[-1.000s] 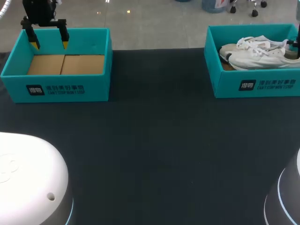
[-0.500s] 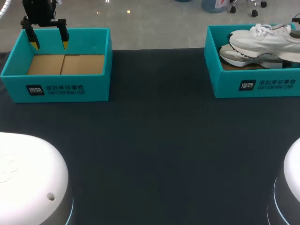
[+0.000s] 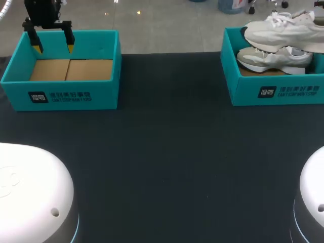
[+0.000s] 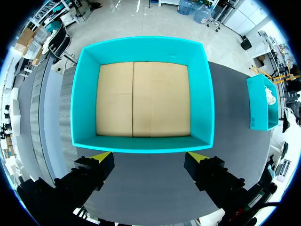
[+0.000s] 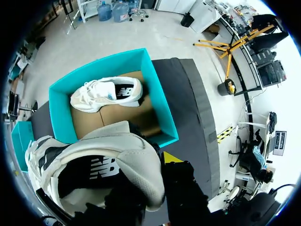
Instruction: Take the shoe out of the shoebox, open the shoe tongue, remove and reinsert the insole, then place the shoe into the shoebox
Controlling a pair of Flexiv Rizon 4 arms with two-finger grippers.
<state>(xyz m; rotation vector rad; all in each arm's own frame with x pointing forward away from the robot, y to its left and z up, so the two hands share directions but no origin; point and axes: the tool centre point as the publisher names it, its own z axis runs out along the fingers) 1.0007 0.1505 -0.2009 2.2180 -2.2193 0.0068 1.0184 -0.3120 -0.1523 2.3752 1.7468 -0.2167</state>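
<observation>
Above the dark table (image 3: 167,147), the right hand (image 5: 154,181) grips a shoe (image 3: 283,31) over the shoebox (image 3: 273,92), the left hand (image 3: 53,48) spread.

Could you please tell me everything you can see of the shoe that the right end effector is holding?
The shoe is a pale cream-white sneaker with white laces and a thick light sole. A dark insole with a light logo shows through its opening. The upper looks like fabric with suede-like panels. It hangs roughly level above the teal shoebox, clear of the second shoe lying inside. The right end effector grips it at the heel rim.
</observation>
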